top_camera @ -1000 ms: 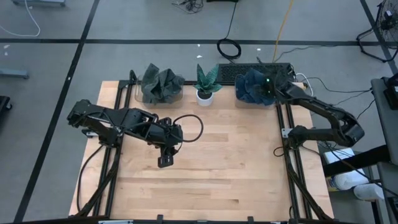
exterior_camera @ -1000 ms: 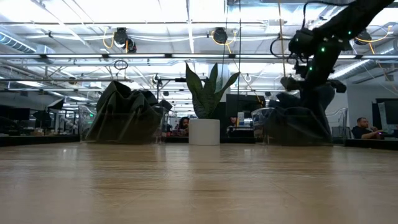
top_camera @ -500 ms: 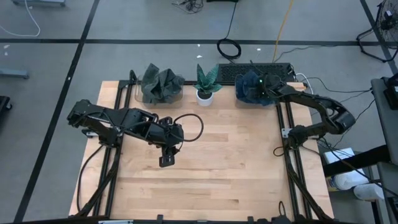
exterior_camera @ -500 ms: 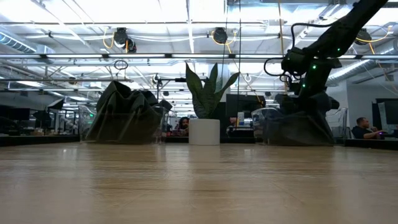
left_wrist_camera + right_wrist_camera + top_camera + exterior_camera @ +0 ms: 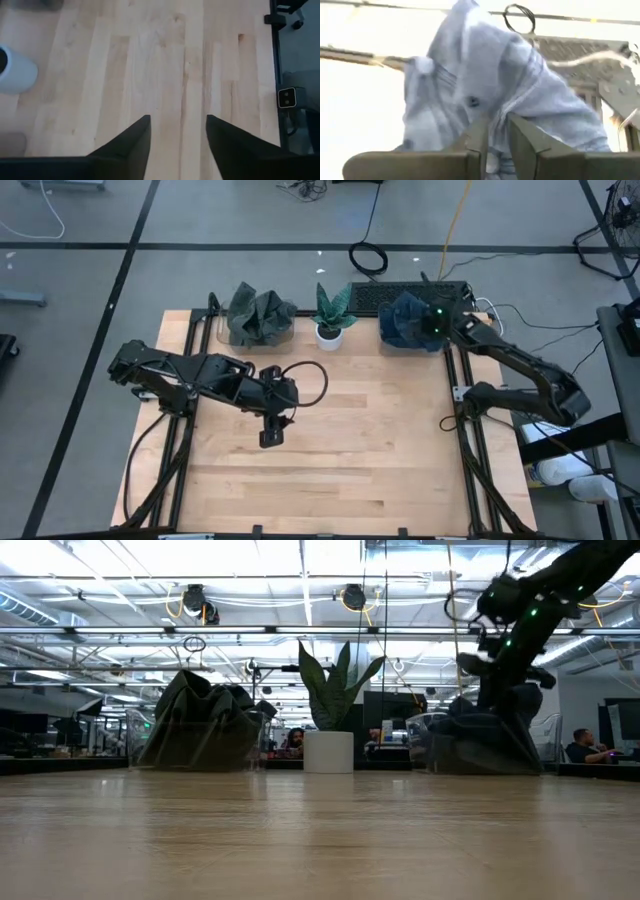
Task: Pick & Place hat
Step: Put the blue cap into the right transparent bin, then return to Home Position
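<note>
The blue hat (image 5: pixel 408 321) lies crumpled in a heap at the table's (image 5: pixel 350 460) far right corner, beside the dark keyboard (image 5: pixel 372 298) behind it. The right gripper (image 5: pixel 437 323) sits right on the heap. In its wrist view the two fingers (image 5: pixel 522 135) stand close together with a fold of pale blue cloth (image 5: pixel 485 95) between and around them; whether they pinch it or merely rest against it cannot be told. From table height the heap (image 5: pixel 480 740) is only a dark mound, the gripper's tips hidden against it.

A white potted plant (image 5: pixel 331 316) stands at the middle of the far edge. To its left lies a second, grey-green heap of cloth (image 5: pixel 258 317); what garment it is cannot be made out.

The left gripper (image 5: pixel 270 436) hangs over bare wood near the table's centre, well apart from the hat. Its fingers (image 5: pixel 132 137) are spread, with nothing between them. The pot shows cut off at that wrist view's edge.
</note>
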Controlling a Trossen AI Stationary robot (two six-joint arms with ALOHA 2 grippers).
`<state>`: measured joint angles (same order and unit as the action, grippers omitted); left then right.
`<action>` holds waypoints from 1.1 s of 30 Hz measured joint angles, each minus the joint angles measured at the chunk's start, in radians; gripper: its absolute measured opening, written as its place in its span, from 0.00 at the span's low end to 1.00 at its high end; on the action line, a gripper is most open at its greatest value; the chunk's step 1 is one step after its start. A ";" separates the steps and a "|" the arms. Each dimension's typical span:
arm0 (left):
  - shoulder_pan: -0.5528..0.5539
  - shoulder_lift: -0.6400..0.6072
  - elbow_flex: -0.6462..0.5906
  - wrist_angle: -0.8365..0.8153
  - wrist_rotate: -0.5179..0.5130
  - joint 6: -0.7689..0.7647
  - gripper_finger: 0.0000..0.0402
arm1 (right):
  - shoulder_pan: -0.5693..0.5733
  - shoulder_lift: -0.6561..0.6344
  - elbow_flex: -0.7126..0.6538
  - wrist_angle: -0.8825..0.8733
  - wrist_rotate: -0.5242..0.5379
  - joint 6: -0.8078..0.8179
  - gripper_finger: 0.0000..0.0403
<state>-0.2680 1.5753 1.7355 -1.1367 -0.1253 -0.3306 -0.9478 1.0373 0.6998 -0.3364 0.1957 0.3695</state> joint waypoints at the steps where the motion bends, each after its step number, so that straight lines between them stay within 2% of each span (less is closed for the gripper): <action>1: 0.000 0.000 0.000 0.009 0.000 0.022 0.51 | 0.000 -0.022 0.000 0.003 -0.020 -0.004 0.16; 4: 0.000 0.000 0.000 0.014 -0.018 0.093 0.60 | 0.000 -0.078 0.000 0.015 -0.115 -0.024 0.21; 8: 0.000 0.000 0.000 0.014 -0.100 0.182 0.68 | 0.000 -0.147 0.000 0.051 -0.278 -0.061 0.25; 14: -0.023 -0.046 0.000 0.051 -0.375 0.206 0.75 | 0.057 -0.222 0.001 0.174 -0.536 -0.118 0.27; 18: -0.038 -0.108 -0.045 0.109 -0.455 0.212 0.78 | 0.169 -0.276 -0.023 0.309 -0.667 -0.165 0.27; 21: -0.065 -0.203 -0.155 0.231 -0.487 0.276 0.80 | 0.283 -0.328 -0.092 0.489 -0.741 -0.190 0.28; 25: -0.078 -0.372 -0.368 0.447 -0.481 0.346 0.81 | 0.436 -0.395 -0.206 0.715 -0.751 -0.196 0.27; 29: -0.082 -0.545 -0.615 0.661 -0.462 0.399 0.81 | 0.556 -0.432 -0.283 0.760 -0.739 -0.219 0.28; 33: -0.080 -0.697 -0.841 0.885 -0.407 0.440 0.81 | 0.670 -0.436 -0.353 0.753 -0.627 -0.270 0.27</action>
<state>-0.3477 0.8783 0.8941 -0.2515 -0.5321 0.1096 -0.2780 0.6010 0.3471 0.4162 -0.4312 0.0990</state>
